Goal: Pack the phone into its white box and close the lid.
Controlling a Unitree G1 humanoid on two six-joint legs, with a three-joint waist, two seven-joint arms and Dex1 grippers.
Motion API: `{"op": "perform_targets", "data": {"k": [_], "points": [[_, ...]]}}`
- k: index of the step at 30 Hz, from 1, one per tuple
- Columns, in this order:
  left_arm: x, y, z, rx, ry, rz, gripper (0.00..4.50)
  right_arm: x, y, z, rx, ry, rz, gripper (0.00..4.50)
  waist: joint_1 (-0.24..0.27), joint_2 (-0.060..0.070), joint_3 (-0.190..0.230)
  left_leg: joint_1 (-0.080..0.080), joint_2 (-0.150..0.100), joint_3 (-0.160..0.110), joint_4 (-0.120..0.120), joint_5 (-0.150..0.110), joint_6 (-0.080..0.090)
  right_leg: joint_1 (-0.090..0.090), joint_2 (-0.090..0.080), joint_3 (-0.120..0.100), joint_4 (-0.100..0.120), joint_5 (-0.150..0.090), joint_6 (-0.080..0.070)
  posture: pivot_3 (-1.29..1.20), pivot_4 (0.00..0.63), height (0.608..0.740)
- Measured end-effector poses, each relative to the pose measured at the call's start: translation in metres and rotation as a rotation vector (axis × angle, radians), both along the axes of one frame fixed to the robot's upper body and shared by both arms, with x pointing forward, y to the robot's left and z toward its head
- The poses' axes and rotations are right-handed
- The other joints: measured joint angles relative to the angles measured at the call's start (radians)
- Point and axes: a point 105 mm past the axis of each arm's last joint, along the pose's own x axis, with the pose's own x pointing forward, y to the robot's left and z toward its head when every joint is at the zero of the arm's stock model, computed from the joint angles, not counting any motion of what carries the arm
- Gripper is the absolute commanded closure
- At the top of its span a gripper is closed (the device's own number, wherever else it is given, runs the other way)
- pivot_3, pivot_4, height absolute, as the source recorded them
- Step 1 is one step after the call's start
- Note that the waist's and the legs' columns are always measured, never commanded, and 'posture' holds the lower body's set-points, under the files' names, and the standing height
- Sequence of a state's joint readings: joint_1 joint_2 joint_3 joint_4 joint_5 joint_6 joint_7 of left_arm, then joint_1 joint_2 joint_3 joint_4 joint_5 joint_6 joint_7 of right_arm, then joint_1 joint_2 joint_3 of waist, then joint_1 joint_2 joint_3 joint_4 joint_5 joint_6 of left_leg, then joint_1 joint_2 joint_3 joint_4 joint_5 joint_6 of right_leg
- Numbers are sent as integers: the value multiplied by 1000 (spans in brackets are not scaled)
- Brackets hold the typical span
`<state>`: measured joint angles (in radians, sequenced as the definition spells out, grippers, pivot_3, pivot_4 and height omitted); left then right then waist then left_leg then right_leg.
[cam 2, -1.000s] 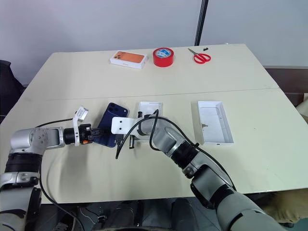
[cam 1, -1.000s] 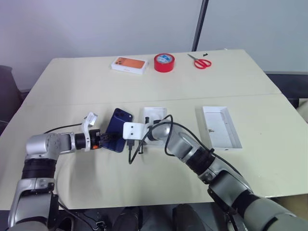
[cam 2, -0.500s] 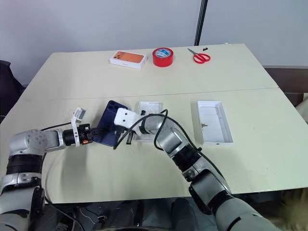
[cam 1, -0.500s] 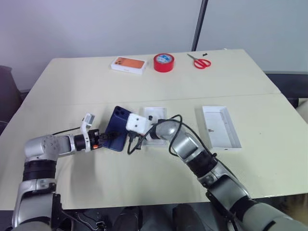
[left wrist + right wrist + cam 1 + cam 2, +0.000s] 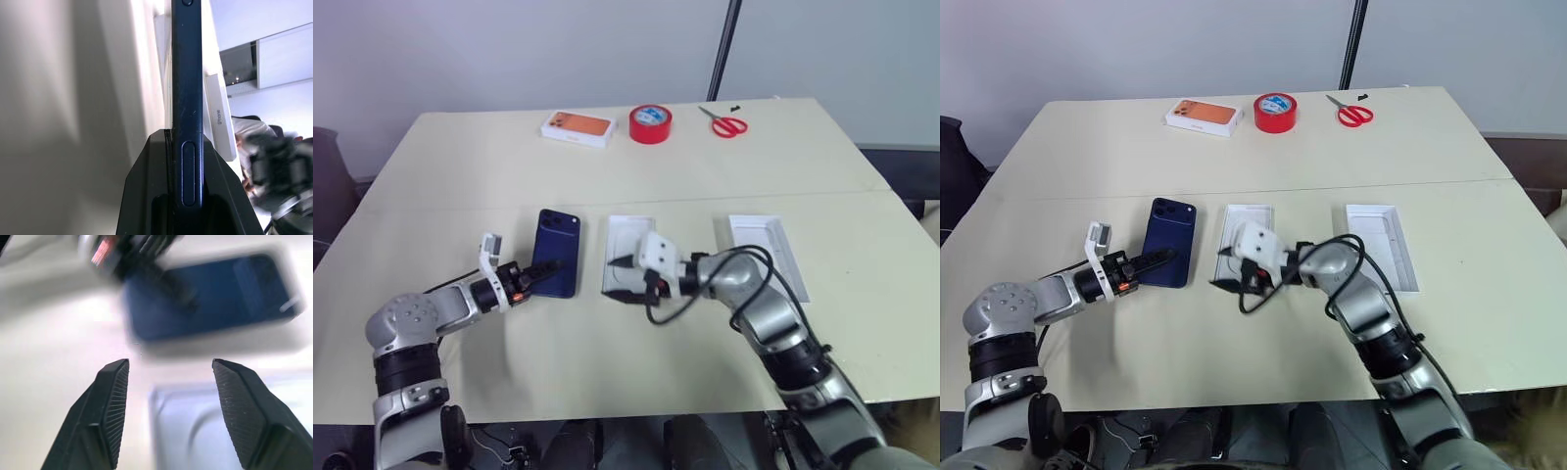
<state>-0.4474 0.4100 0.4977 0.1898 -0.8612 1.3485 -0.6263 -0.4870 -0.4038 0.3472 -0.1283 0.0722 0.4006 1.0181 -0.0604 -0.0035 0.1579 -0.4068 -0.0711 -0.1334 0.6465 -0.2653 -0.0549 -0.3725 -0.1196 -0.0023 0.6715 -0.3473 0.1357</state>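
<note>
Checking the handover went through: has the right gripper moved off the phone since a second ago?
Yes. The right gripper has pulled back from the phone toward the robot's right, jaws now open, and hangs over the white box.

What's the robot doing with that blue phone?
It is packing the phone into its white box. The left tool is shut on the phone's near end, with the phone just left of the box. The right tool is open and holds nothing, hovering over the box's near end. The lid lies to the right, hollow side up. The phone is not in the box yet.
</note>
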Motion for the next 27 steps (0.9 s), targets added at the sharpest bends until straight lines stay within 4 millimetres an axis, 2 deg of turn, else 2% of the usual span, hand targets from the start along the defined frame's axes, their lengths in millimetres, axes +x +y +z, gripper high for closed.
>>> {"op": "perform_targets", "data": {"k": [6,9,10,11,27], "points": [[5,-9,10,-20,-16,-16,4500,-3,-7,-8,-82,-72,30,1678,3,-1,0,0,0,0,0,0,0,0,0,0,0,0,0,0,150,740],[5,-9,10,-17,-15,-11,4500,-2,-8,-9,-85,-79,24,2549,5,-1,0,0,0,0,0,0,0,0,0,0,0,0,0,0,150,740],[5,-9,10,-15,-13,-9,4500,-2,-8,-10,-85,-82,22,3183,7,-1,0,0,0,0,0,0,0,0,0,0,0,0,0,0,150,740],[5,-9,10,-15,-13,-8,4500,-2,-8,-10,-85,-85,20,3458,8,-1,0,0,0,0,0,0,0,0,0,0,0,0,0,0,150,740],[4,-12,13,-42,-2,-23,4500,-1,-11,-20,-98,-65,-6,3458,17,-1,1,0,0,0,1,0,0,1,0,0,-1,0,0,0,150,740]]}}
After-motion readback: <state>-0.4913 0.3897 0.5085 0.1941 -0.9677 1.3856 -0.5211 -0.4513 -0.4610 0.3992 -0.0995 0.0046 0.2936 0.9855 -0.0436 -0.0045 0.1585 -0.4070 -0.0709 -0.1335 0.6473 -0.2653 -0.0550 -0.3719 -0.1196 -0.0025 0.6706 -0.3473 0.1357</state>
